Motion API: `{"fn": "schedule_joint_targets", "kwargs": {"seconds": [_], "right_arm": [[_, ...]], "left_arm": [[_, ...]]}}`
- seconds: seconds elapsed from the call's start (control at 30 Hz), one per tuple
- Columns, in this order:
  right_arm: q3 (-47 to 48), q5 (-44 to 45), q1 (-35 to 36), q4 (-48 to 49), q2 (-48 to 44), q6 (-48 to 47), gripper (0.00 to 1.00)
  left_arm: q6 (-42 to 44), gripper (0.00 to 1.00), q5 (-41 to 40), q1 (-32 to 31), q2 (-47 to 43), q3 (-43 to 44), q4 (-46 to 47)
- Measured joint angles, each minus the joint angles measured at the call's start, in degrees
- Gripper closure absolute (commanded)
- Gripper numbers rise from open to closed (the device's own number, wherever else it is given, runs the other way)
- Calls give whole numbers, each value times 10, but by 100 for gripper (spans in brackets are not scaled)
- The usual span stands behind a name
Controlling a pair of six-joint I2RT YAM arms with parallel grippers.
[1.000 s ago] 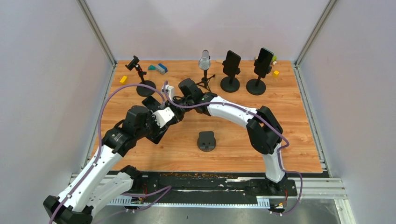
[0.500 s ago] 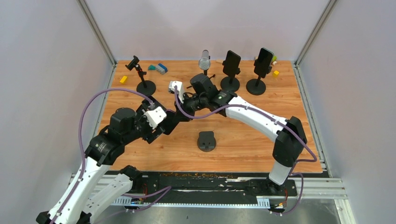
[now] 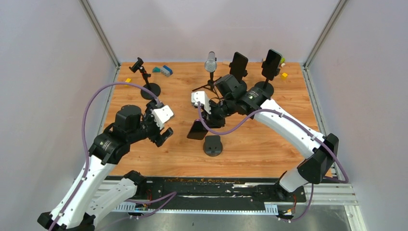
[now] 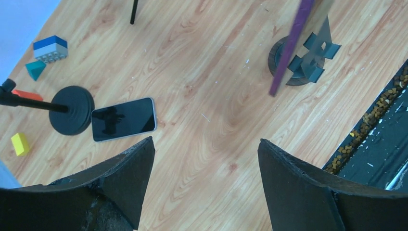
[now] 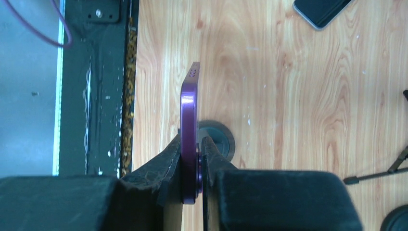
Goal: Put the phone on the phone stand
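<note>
So here's our setup: the right pincer (image 5: 191, 140) is clamped tight on a purple phone (image 5: 188, 108), squeezing its two flat faces, so the wrist view sees the phone edge-on. From above, that phone hangs tilted in the air just left of the small black phone stand (image 3: 212, 145) and a bit farther back. It's close to the stand but not on it. In the right wrist view the stand's round base peeks out from behind the phone's edge.

The left pincer (image 4: 206, 149) is spread wide with nothing between its fingers. It hovers over the wooden surface (image 3: 269, 139) on the left side, well apart from the right pincer.

Looking down from the left wrist, we see a second phone (image 4: 124, 119) lying flat, screen up, right against the round base of a tall stand (image 4: 72, 109). We can't tell if they touch. Around that are some toy blocks: a blue-and-white block (image 4: 50, 48), a teal block (image 4: 36, 69) and a yellow block (image 4: 20, 143).

Along the back edge there's a microphone (image 3: 210, 62) on a little tripod, plus two more stands, each with a dark phone clipped on — the middle one (image 3: 238, 65) and the right one (image 3: 272, 62).
</note>
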Motion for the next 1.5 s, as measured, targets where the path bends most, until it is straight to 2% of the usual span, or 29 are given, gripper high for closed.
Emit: {"fn": "schedule_joint_targets", "kwargs": {"seconds": [0.27, 0.53, 0.97, 1.5], "right_arm": [[68, 19, -3, -175, 14, -110, 100], [101, 38, -3, -259, 71, -169, 100], [167, 59, -3, -317, 164, -208, 100], [169, 58, -16, -335, 194, -210, 100]], "left_arm": [[0, 6, 3, 0, 57, 0, 10], [0, 1, 2, 0, 54, -1, 20], [1, 0, -7, 0, 28, -24, 32], [2, 0, -8, 0, 16, -33, 42]]}}
